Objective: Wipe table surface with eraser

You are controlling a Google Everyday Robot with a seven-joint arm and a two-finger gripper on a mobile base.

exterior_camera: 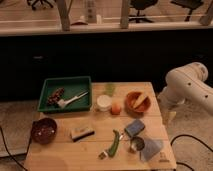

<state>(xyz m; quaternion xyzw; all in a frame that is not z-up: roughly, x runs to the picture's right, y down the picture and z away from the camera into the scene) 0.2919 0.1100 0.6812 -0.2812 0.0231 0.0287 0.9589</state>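
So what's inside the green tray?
Inside the green tray lie a brownish clump and a white long-handled tool. The tray floor beneath them is covered, so anything under them is hidden. The gripper hangs beside the right edge of the table, away from the tray.

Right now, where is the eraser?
Camera view: the eraser lies left of centre, between the dark bowl and the green tool. The gripper hangs by the table's right edge.

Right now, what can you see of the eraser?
The eraser is a small rectangular block, pale tan top over a dark base, lying flat on the wooden table surface. It sits in front of the green tray, between the dark bowl and the green tool, touching neither. Nothing holds it: the end effector hangs by the table's right edge, well away.
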